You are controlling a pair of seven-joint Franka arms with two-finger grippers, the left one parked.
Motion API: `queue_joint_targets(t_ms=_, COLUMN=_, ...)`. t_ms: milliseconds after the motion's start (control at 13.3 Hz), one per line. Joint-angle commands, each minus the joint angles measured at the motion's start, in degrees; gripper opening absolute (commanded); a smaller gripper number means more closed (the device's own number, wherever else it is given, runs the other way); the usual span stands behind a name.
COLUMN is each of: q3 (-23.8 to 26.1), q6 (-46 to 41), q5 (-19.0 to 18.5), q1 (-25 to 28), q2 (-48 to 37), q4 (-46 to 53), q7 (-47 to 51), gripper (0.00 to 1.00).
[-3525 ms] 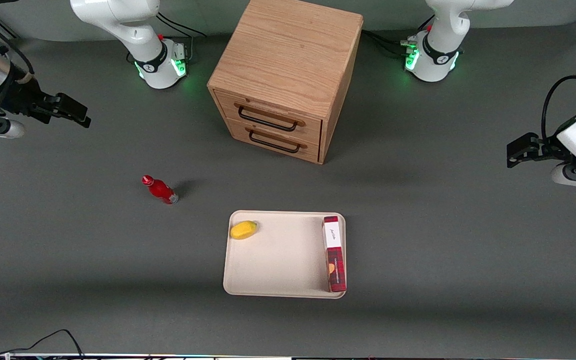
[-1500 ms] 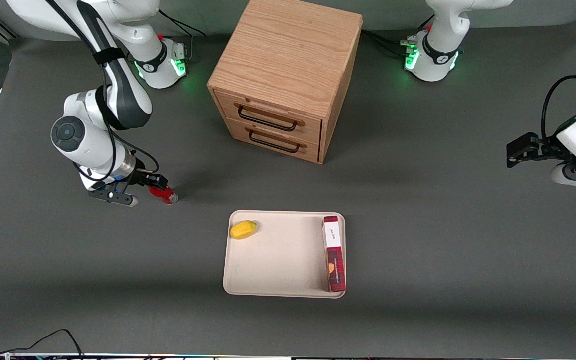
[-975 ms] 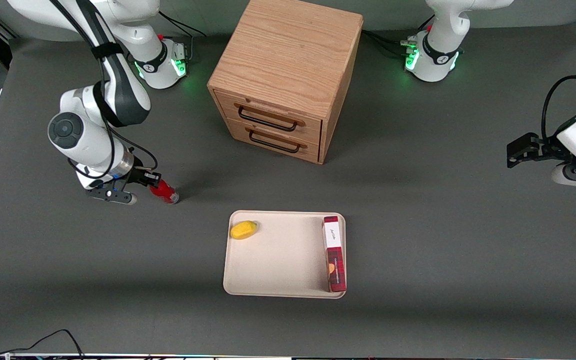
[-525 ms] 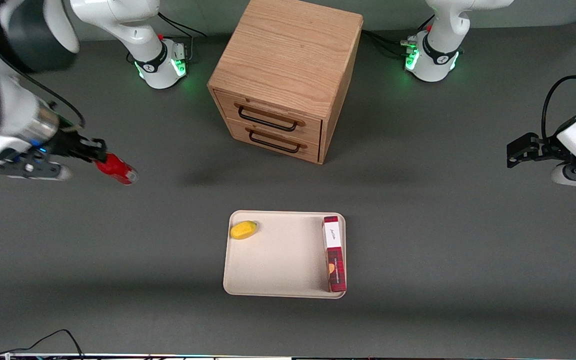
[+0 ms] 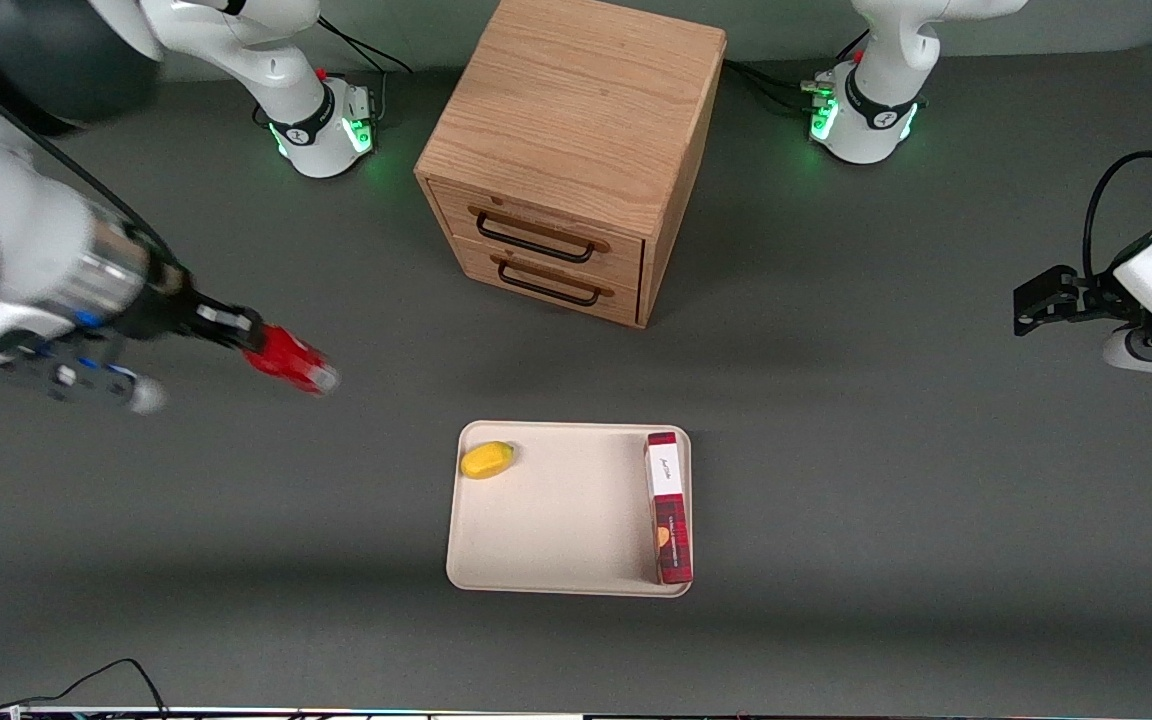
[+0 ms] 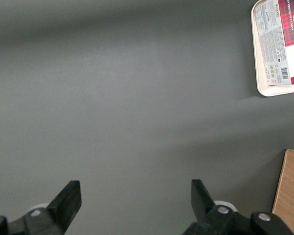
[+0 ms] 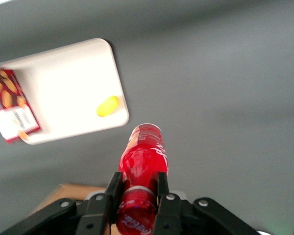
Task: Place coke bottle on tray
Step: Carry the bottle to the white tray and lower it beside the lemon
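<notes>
My right gripper (image 5: pixel 256 345) is shut on the coke bottle (image 5: pixel 288 362), a small red bottle with a silvery base, and holds it in the air above the table, toward the working arm's end. In the right wrist view the gripper (image 7: pixel 136 185) clamps the bottle (image 7: pixel 143 159) near its red cap, one finger on each side. The cream-beige tray (image 5: pixel 556 520) lies on the table in front of the drawer cabinet, nearer the front camera, apart from the bottle. It also shows in the right wrist view (image 7: pixel 63 83).
On the tray lie a yellow lemon-like fruit (image 5: pixel 487 459) and a long dark-red plaid box (image 5: pixel 668 505). A wooden drawer cabinet (image 5: pixel 571 150) with two drawers stands farther from the front camera. A black cable (image 5: pixel 106 675) lies near the table's front edge.
The gripper closed on the bottle on the table, lifted it up, and now carries it toward the tray. Tray, fruit and box have not moved.
</notes>
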Motion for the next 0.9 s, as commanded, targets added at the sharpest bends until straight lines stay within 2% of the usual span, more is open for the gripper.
queue_joint_targets(t_ms=0, q3=0.18, q6=7.70, q5=-0.12, q1=2.25, q2=9.29, q4=7.93, q7=9.82, gripper=0.00)
queue_joint_targets(t_ms=150, q3=0.27, q6=16.32, q5=-1.69, q1=2.60, q2=14.73, q4=7.93, q7=13.61, gripper=0.00)
queue_joint_targets(t_ms=225, q3=0.35, q6=19.92, q5=-4.58, q1=2.87, q2=17.02, q4=7.84, q7=14.15, gripper=0.00)
queue_joint_targets(t_ms=375, q3=0.70, q6=27.12, q5=-7.59, q1=4.18, q2=22.38, q4=7.75, q7=16.33, gripper=0.00)
queue_joint_targets(t_ms=525, q3=0.79, q6=34.26, q5=-8.12, q1=4.89, q2=26.87, q4=7.75, q7=20.64, gripper=0.00)
queue_joint_targets(t_ms=825, q3=1.50, q6=38.32, q5=-8.30, q1=5.59, q2=30.31, q4=7.40, q7=24.42, gripper=0.00)
